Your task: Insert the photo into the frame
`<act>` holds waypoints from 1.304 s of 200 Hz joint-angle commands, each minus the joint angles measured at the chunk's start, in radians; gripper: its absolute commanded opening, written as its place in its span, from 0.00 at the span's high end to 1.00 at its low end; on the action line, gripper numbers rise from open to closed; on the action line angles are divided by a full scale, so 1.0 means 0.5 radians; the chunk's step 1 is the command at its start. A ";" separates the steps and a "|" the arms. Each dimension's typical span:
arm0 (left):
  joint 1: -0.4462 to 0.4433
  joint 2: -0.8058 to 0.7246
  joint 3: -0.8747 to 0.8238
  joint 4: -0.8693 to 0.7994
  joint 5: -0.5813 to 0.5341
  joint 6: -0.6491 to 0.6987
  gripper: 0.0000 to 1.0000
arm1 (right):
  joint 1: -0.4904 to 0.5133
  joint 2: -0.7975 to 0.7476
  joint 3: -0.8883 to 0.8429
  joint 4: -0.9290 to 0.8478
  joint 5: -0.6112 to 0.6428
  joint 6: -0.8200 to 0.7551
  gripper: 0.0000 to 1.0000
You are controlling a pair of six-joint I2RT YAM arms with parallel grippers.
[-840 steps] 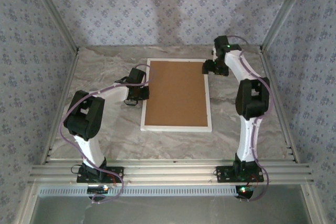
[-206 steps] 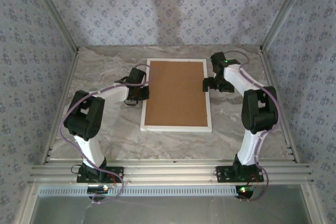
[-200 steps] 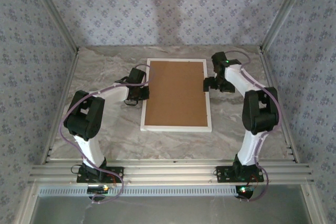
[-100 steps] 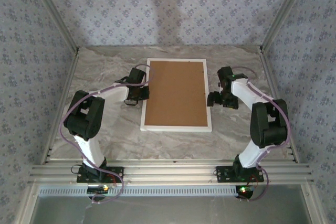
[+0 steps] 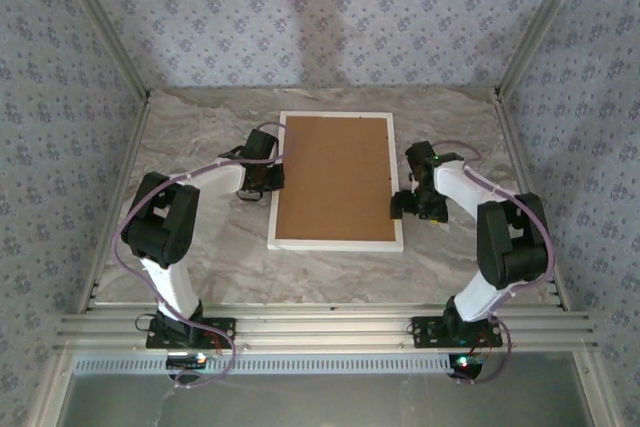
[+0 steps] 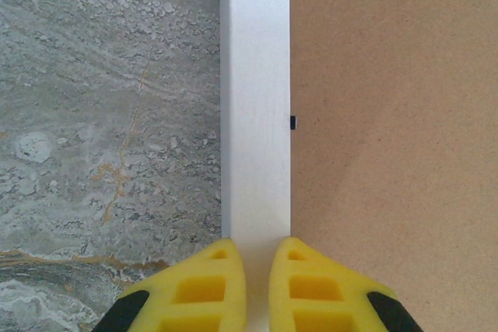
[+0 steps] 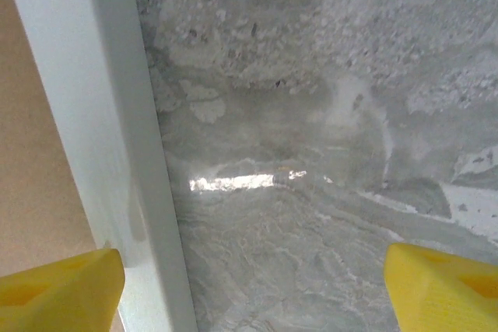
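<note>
**While one side is steadied, the other edge is lined up**

Since the frame (image 5: 335,244) lies back-up in the middle of the counter (image 5: 190,147), long sides running near to far, what I see of it is white moulding around the brown backing board (image 5: 335,177). On the left, my left tool (image 6: 257,242) has its yellow fingers pressed together, tips at the left moulding about halfway along. Whether they bear down on it or merely touch, I cannot tell. Just beyond them a small black tab (image 6: 292,122) sits at the seam between moulding and board.

On the right, my right tool (image 7: 253,270) is spread wide and grips nothing. One finger hangs over the board's edge and the other over bare counter, so the right moulding runs between them, toward the near end of that side. Whether the photo already lies under the board I cannot tell.

I judge the step in hand to be securing the back, the left steadying while the right works the edge. The next move calls for lowering the right tool squarely onto that moulding, or onto a tab there, without sliding the frame.
</note>
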 commanded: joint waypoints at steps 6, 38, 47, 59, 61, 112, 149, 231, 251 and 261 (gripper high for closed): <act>-0.050 0.023 0.017 -0.126 0.027 0.011 1.00 | 0.016 -0.038 -0.055 -0.022 -0.012 0.053 0.12; -0.053 0.024 0.018 -0.124 0.032 0.010 1.00 | 0.048 -0.002 -0.055 -0.004 -0.026 0.066 0.12; -0.053 0.026 0.018 -0.125 0.030 0.010 1.00 | 0.049 0.012 -0.065 0.008 -0.047 0.065 0.12; -0.053 0.027 0.015 -0.122 0.033 0.009 1.00 | 0.049 0.037 -0.069 0.036 -0.072 0.064 0.12; -0.053 0.027 0.015 -0.121 0.032 0.008 1.00 | 0.049 0.043 -0.067 0.042 -0.072 0.064 0.12; -0.056 0.024 0.010 -0.117 0.037 0.006 1.00 | 0.080 0.174 -0.056 0.125 -0.103 0.084 0.12; -0.059 0.030 0.011 -0.111 0.044 0.004 1.00 | 0.150 0.270 -0.036 0.123 -0.086 0.099 0.12; -0.059 0.024 0.005 -0.115 0.042 0.002 1.00 | 0.253 0.394 0.047 0.070 0.016 0.112 0.09; -0.059 0.024 0.005 -0.116 0.043 0.004 1.00 | 0.256 0.407 0.062 0.063 0.025 0.102 0.08; -0.060 0.024 0.004 -0.114 0.043 0.004 1.00 | 0.260 0.407 0.072 0.057 0.018 0.093 0.06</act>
